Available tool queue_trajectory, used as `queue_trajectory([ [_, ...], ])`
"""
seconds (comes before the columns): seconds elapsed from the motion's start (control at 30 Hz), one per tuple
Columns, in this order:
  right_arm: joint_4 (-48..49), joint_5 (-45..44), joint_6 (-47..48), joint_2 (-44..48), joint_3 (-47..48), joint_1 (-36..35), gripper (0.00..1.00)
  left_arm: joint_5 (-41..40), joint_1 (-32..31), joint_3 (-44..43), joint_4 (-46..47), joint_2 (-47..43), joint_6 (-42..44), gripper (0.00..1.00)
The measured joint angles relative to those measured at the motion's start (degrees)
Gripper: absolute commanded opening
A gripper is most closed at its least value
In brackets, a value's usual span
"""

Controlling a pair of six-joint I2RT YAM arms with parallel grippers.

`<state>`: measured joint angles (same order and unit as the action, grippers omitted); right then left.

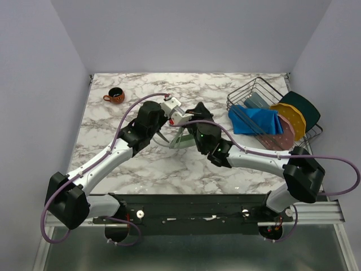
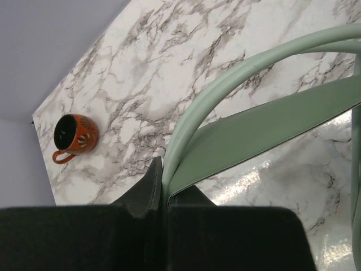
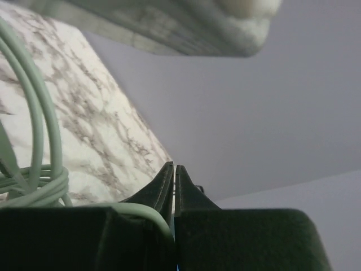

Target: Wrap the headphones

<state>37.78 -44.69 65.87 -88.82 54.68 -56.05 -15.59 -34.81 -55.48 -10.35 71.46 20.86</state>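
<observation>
A cup [image 1: 114, 95] stands far left; a loaded wire rack [image 1: 243, 94] blocks the far right. The headphones [image 1: 179, 137] occupy the centre. The table's [image 1: 121, 169] near left lies open.

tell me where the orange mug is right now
In the top view the orange mug stands alone near the far left corner of the table, beyond and left of the left gripper holding the headphones.

The table [image 1: 141, 164] is white marble with grey veins, the far-left cup [image 1: 114, 95] orange-red, the headphones [image 2: 254, 135] pale mint green, the far-right cloth [image 1: 256, 120] blue.
</observation>
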Motion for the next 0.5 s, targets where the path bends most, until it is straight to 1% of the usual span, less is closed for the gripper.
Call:
queue_trajectory([
  [0.03,-4.0,0.9,-4.4,0.2,1.0,0.0,0.17,0.2,0.0,-0.1,-0.3,0.0,-0.3,0.0],
  [0.13,-15.8,5.1,-14.8,2.5,2.3,0.2,0.27,2.1,0.0,-0.1,-2.5,0.0,-1.2,0.0],
  [0.2,-21.9,9.2,-21.5,5.0,1.7,1.1,0.27,3.6,0.0,0.0,-3.1,-0.1,-1.6,0.0],
  [0.33,-31.2,16.9,-29.9,6.3,2.5,3.0,0.27,5.9,0.0,0.2,-4.2,-0.7,-1.7,0.0],
  [0.43,-38.2,22.3,-34.9,4.4,5.7,4.2,0.27,6.3,0.8,0.3,-6.0,-0.7,-3.1,0.0],
  [0.5,-41.9,24.9,-37.4,2.3,8.0,4.7,0.33,6.2,1.7,0.4,-7.2,-0.6,-4.1,0.0],
])
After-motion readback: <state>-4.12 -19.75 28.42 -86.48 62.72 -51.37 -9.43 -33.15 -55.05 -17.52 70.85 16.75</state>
